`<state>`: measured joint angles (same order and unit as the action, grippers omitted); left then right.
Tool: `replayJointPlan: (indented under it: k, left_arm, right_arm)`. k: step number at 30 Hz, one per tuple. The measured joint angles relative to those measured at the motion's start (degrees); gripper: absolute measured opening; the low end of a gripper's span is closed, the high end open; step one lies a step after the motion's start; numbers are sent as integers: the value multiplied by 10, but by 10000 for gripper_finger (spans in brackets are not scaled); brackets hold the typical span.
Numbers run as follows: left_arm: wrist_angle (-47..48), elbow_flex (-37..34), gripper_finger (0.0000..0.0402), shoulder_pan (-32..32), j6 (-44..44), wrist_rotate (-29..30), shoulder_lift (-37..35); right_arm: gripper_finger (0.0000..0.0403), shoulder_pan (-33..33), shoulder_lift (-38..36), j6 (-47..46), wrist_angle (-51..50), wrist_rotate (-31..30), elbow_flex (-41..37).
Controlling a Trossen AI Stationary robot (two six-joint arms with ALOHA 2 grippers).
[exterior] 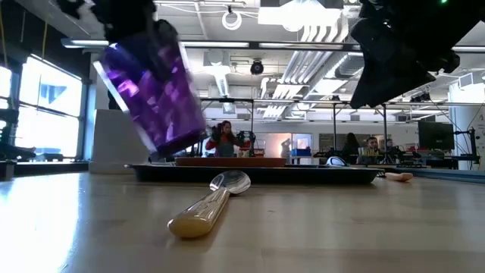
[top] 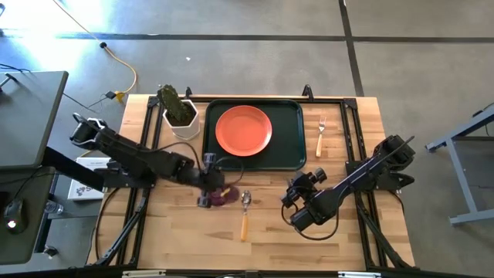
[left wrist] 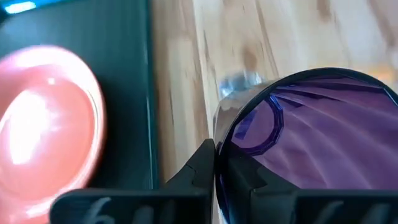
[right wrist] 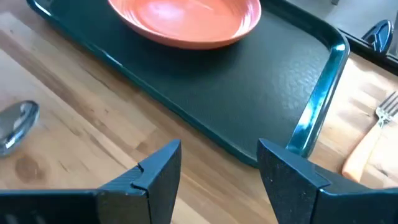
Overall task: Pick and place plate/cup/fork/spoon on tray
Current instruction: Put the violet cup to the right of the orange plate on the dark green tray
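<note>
Left gripper [top: 210, 190], clamped on the tilted dark purple faceted cup [exterior: 151, 95], hangs near the dark green rectangular tray [top: 289, 123] bearing the round orange-coral plate [top: 243, 130].

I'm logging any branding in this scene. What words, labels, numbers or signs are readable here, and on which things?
None can be read.
Left gripper, shut on the cup: embossed marks on its body, too blurred to read.
Papers beside the table: print too small to read.
Plate, tray, fork, spoon: no markings visible.
</note>
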<state>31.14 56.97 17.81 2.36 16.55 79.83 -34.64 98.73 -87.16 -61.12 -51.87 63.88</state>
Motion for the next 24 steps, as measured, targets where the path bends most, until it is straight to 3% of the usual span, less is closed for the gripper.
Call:
replayJointPlan:
  k: [11, 14, 24]
  left_arm:
    - [-144, 0, 6, -120, -76, -16, 7]
    - [-187, 1, 6, -165, -105, -68, 14]
    - [-222, 103, 6, -283, -114, -85, 102]
  right_arm:
    - [201, -69, 0, -155, -89, -45, 1]
    - [201, -75, 0, -174, -94, -46, 1]
    - [201, -76, 0, -179, -81, -27, 1]
